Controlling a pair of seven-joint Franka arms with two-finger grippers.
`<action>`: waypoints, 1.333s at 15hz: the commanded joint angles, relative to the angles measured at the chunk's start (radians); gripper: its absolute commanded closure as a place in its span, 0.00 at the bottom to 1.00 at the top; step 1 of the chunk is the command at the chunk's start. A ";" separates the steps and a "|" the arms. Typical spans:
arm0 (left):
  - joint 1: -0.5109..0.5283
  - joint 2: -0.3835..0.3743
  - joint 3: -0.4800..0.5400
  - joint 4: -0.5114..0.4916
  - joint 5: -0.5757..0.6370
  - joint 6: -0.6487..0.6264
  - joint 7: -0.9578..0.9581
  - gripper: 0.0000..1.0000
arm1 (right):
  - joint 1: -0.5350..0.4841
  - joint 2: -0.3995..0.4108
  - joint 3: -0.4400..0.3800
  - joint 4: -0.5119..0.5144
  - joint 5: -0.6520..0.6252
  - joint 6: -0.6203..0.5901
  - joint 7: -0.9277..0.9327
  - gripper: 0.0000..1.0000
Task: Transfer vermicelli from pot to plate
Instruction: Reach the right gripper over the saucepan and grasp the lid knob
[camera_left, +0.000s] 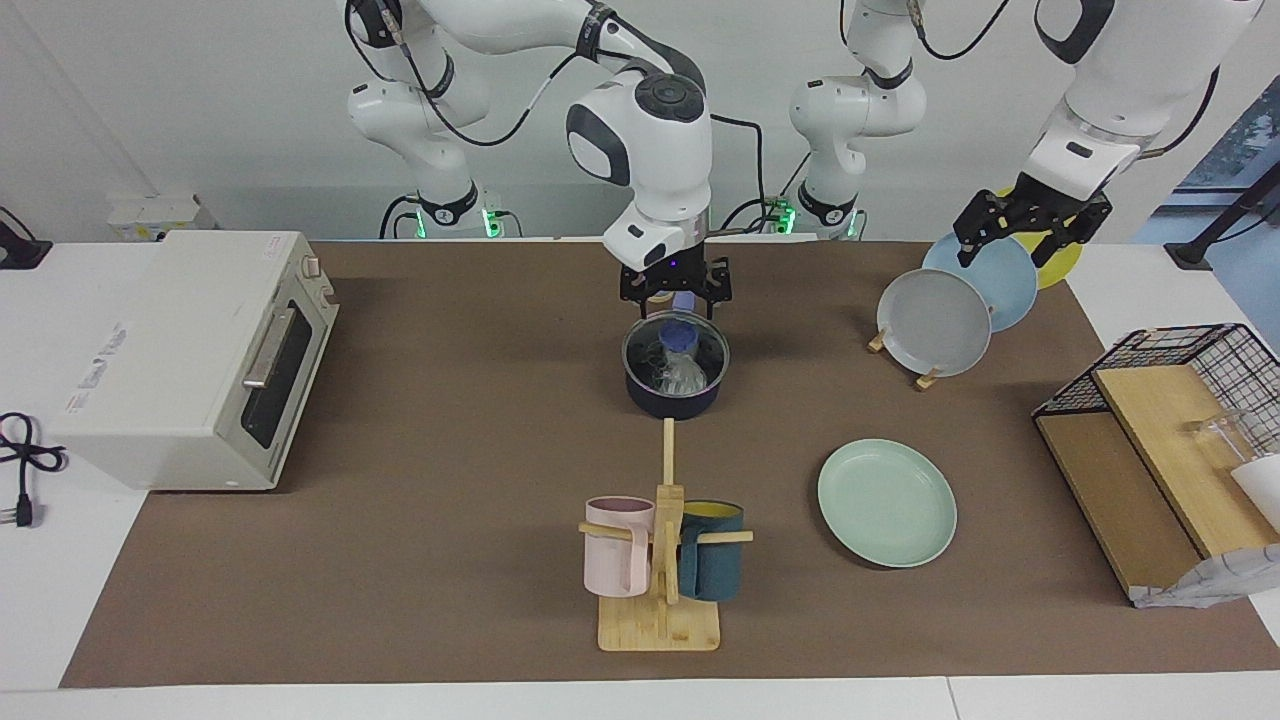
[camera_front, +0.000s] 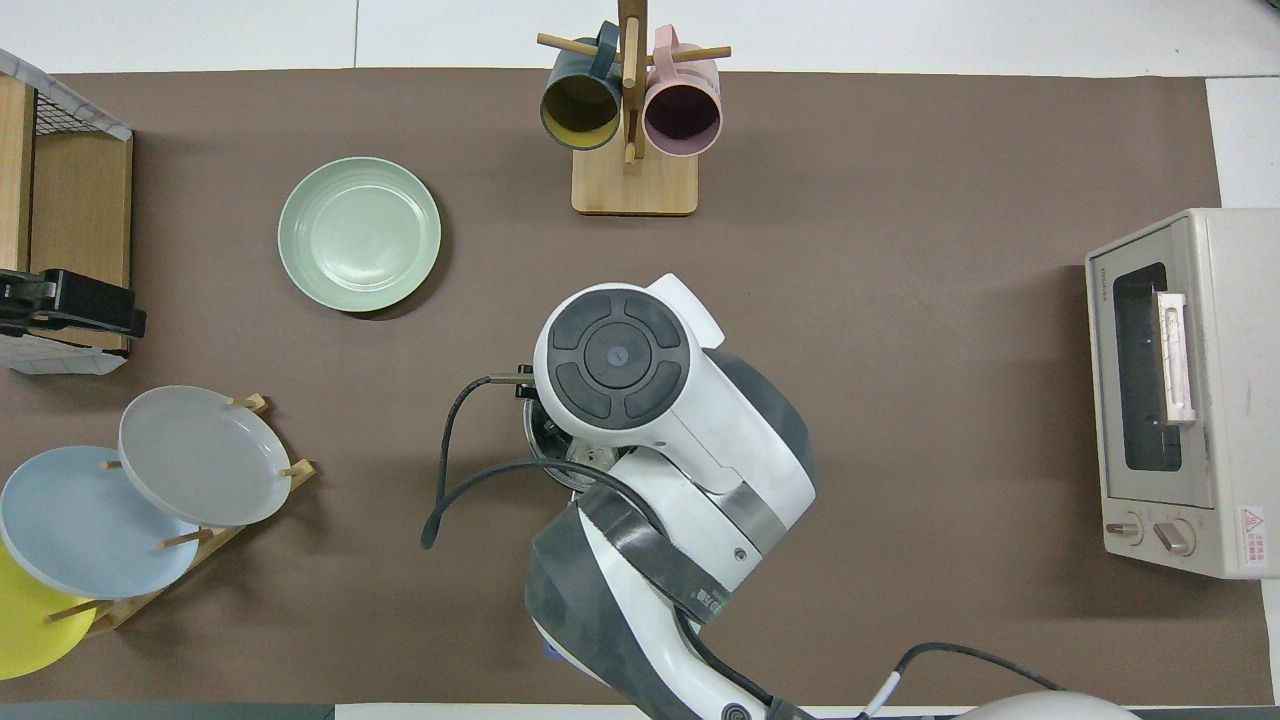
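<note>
The dark navy pot (camera_left: 675, 395) stands mid-table, its blue handle (camera_left: 684, 301) pointing toward the robots. The whitish wrapped vermicelli (camera_left: 682, 372) lies inside it. My right gripper (camera_left: 676, 298) hangs well above the pot, toward its side away from the robots, fingers apart, with the handle showing between them. In the overhead view the right arm hides the pot except a bit of rim (camera_front: 533, 437) and some of the vermicelli. The mint-green plate (camera_left: 887, 502) (camera_front: 359, 234) lies empty toward the left arm's end, farther from the robots than the pot. My left gripper (camera_left: 1025, 245) waits open over the wire-and-wood shelf.
A mug tree (camera_left: 662, 560) with a pink and a dark teal mug stands farther from the robots than the pot. A rack holds grey (camera_left: 934, 322), light blue and yellow plates. A toaster oven (camera_left: 190, 355) is at the right arm's end, a wire-and-wood shelf (camera_left: 1160, 440) at the left arm's end.
</note>
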 joint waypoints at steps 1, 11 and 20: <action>0.019 -0.014 -0.010 -0.020 -0.012 0.015 -0.005 0.00 | -0.007 -0.060 0.008 -0.116 -0.014 0.081 0.022 0.00; 0.019 -0.014 -0.010 -0.020 -0.012 0.015 -0.005 0.00 | 0.043 0.012 0.008 -0.133 -0.135 0.148 0.011 0.00; 0.019 -0.014 -0.010 -0.020 -0.012 0.015 -0.005 0.00 | 0.030 0.014 0.007 -0.154 -0.134 0.176 -0.017 0.12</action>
